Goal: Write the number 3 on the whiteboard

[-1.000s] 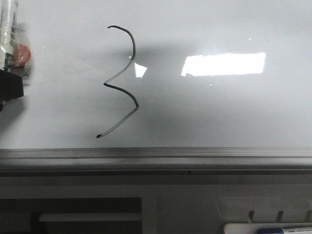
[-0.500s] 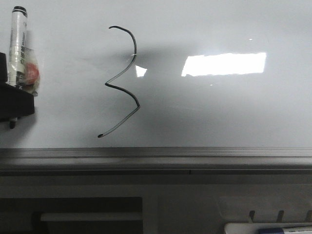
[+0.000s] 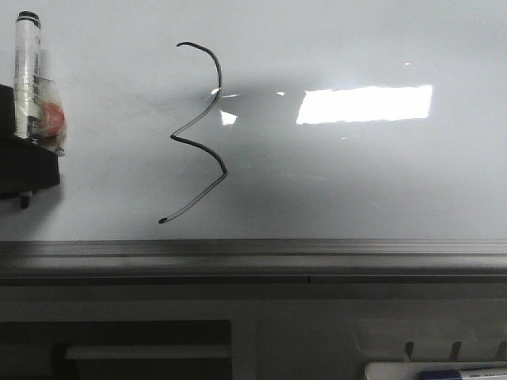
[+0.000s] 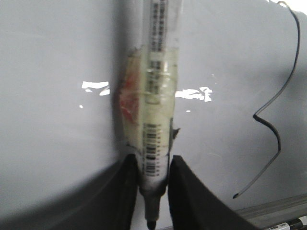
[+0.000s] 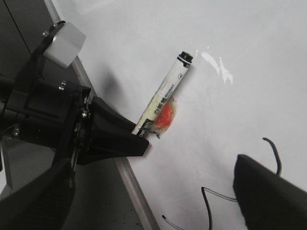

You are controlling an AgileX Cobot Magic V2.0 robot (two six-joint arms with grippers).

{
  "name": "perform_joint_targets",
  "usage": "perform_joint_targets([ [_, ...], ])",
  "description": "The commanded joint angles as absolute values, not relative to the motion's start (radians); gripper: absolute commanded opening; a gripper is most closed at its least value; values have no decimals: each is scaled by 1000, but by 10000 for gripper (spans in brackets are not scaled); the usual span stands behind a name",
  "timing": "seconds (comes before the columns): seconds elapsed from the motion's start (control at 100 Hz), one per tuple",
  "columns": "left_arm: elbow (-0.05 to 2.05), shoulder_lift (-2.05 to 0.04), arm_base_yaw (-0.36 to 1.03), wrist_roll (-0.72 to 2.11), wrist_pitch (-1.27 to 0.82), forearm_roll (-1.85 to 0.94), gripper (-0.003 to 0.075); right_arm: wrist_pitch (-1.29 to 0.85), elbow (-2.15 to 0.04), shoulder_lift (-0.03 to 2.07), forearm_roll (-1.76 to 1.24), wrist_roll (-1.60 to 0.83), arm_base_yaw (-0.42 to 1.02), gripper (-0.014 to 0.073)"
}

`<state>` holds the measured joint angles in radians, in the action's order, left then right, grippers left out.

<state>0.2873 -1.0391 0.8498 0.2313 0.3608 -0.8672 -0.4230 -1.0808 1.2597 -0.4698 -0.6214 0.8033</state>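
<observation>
The 3 (image 3: 197, 132) sat complete on the whiteboard (image 3: 380, 182) left of the glare, my left gripper (image 4: 152, 182) clamped on the marker (image 4: 156, 96) well off to its left, right gripper's state unclear, so I judged only retracting remained.

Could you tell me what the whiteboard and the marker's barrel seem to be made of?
Whiteboard: smooth, glossy coated surface, mirroring a bright rectangular light; its ledge looks like dull grey metal. Marker: probably plastic, printed, wrapped in yellowish clear tape.
</observation>
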Motion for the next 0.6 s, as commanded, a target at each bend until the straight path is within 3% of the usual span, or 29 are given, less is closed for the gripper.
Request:
perform_joint_targets([
  [0.0, 312, -1041, 855, 227, 415, -862, 346, -371, -1113, 1228, -476, -626, 801, 597],
  [0.09, 312, -1041, 855, 227, 415, -862, 416, -367, -1113, 1228, -476, -626, 801, 597],
  [0.33, 312, -1001, 855, 241, 415, -862, 417, -365, -1113, 1223, -471, -626, 801, 570],
  [0.4, 312, -962, 855, 269, 402, -862, 417, -373, -1113, 1215, -461, -626, 801, 441],
  [0.53, 308, -877, 855, 285, 368, -862, 352, -374, -1111, 1198, -451, -626, 801, -57],
  [0.59, 307, -834, 855, 289, 358, -862, 274, -368, -1111, 1189, -448, -626, 801, -57],
])
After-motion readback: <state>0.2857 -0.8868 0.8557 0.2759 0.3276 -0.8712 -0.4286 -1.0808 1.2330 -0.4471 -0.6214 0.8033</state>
